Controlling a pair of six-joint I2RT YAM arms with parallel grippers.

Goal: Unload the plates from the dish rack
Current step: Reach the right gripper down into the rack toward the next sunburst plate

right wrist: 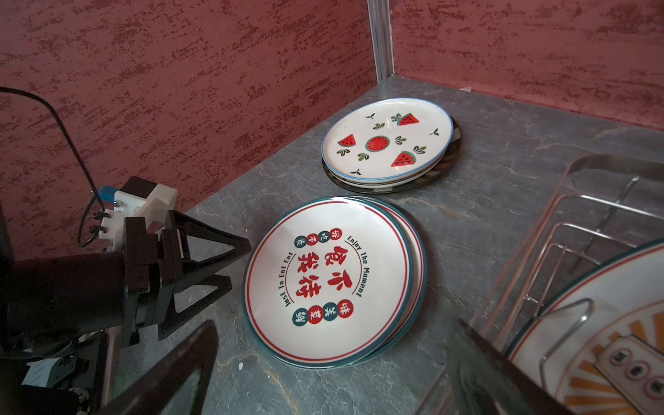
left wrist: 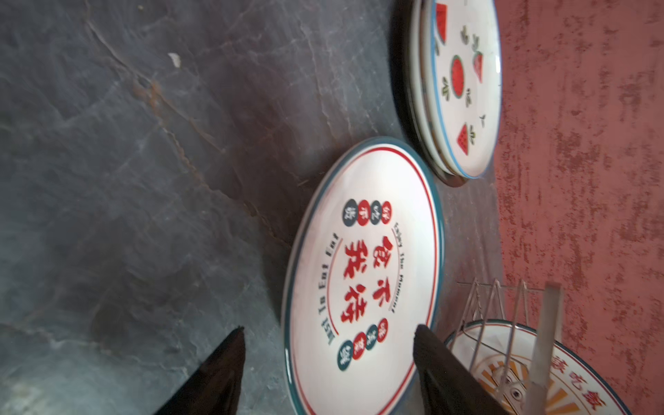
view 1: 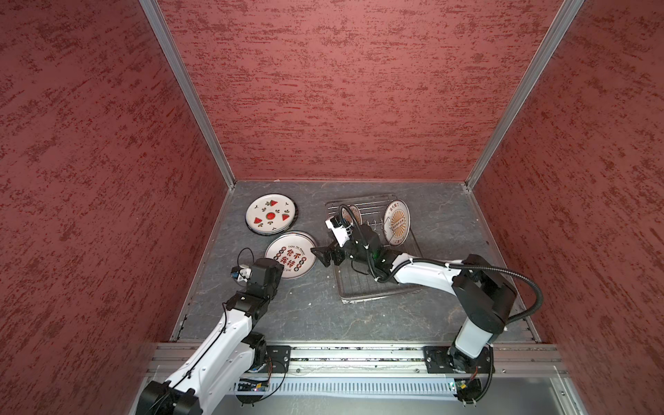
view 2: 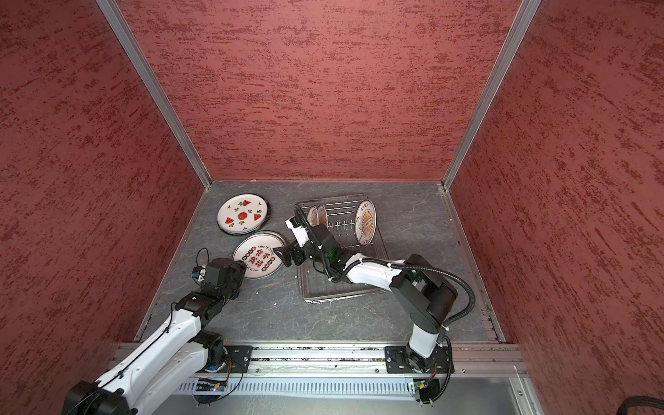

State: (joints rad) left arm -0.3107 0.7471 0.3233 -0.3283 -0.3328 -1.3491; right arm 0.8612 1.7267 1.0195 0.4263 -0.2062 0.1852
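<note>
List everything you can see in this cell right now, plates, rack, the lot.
Table: one, grey stone-look, cell floor.
Walls: three, mottled red, around it.
Dish rack: one, silver wire, centre-right.
Sunburst plates: three visible, white and orange, upright in it.
Watermelon-topped pile: about three plates, white over dark, back left.
Red-lettered pile: at least two plates, white with teal rims, in front of it.
Left gripper: black, open, empty, beside the red-lettered pile.
Right gripper: black, open, empty, between that pile and the rack.

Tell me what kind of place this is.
Probably a robot test booth, not a real kitchen: red textured wall panels in aluminium framing box in a grey stone-look tabletop, and two white-and-black robot arms are mounted on a metal rail at its front edge.
</note>
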